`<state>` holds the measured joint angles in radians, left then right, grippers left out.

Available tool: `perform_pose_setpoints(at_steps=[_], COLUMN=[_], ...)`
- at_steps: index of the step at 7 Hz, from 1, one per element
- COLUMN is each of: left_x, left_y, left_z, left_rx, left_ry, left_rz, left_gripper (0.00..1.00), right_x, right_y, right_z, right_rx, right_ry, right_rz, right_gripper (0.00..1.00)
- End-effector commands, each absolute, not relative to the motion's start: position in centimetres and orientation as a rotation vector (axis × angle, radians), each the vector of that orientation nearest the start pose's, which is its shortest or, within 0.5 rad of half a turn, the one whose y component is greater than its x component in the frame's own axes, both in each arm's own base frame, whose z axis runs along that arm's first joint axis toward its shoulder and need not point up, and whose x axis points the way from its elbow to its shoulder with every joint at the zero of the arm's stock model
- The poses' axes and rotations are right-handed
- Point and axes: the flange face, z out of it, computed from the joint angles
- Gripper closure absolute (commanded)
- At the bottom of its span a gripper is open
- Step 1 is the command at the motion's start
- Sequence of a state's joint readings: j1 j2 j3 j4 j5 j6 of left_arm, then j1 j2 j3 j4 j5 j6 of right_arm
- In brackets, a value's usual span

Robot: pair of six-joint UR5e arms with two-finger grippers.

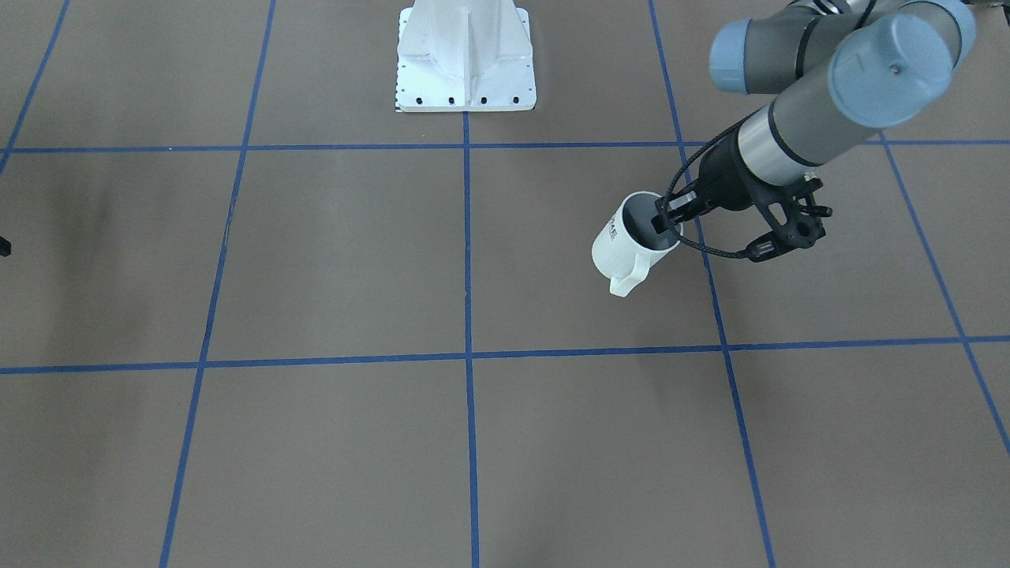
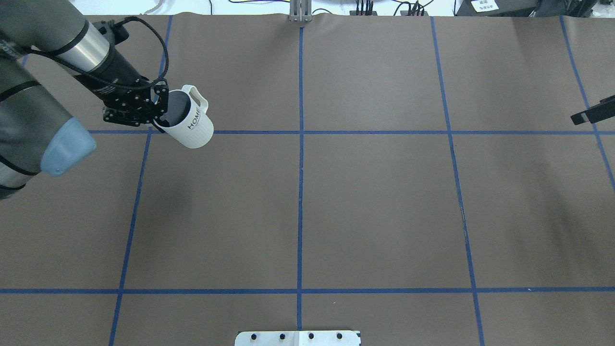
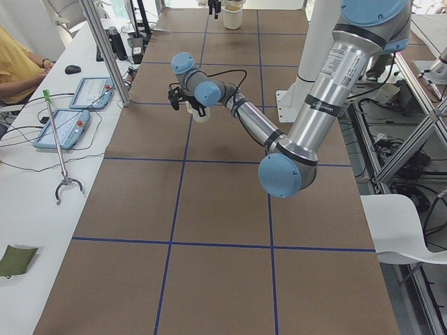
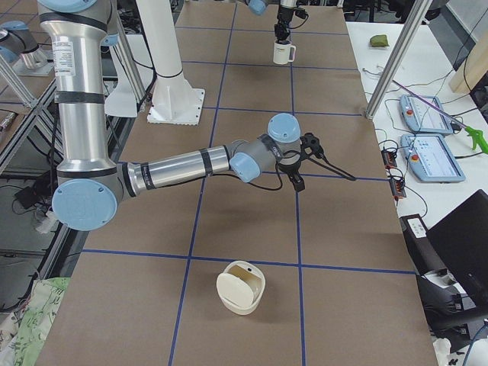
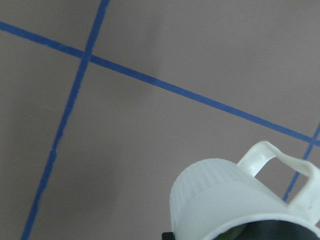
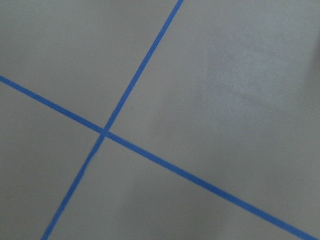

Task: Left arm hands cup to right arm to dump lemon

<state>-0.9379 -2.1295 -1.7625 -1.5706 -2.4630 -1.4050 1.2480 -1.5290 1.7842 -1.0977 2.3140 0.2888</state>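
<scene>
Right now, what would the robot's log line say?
left hand: shut on cup rim | cup: lifted, about upright | lemon: green glimpse inside cup | right hand: apart from cup, open

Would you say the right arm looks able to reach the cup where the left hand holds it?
Probably not yet: the cup hangs in the left hand at the overhead view's left, while the right hand sits at its far right edge. Nothing stands between them.
</scene>
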Motion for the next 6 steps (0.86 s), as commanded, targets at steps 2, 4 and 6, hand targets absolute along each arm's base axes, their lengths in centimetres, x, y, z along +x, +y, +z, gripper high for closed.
perform_pose_setpoints(at_steps=[2,4,6], left_x=[40.0,44.9,46.1], left_y=[-56.6,-58.4,-59.8], left_z=[13.5,8.4,6.3], left_rx=[-0.534,-0.580,-0.632], left_ry=[1.009,0.967,0.930], left_rz=[-0.598,-0.663,-0.783], left_gripper=[1.00,1.00,1.00], right_x=[-19.7,-26.9,-34.2], right_y=[-51.7,-50.2,-46.2], right_z=[42.3,39.0,37.0], right_rx=[0.635,0.769,0.955], right_ry=[-0.887,-0.882,-0.829], right_rz=[-0.143,-0.104,-0.036], right_gripper=[0.01,0.01,0.01])
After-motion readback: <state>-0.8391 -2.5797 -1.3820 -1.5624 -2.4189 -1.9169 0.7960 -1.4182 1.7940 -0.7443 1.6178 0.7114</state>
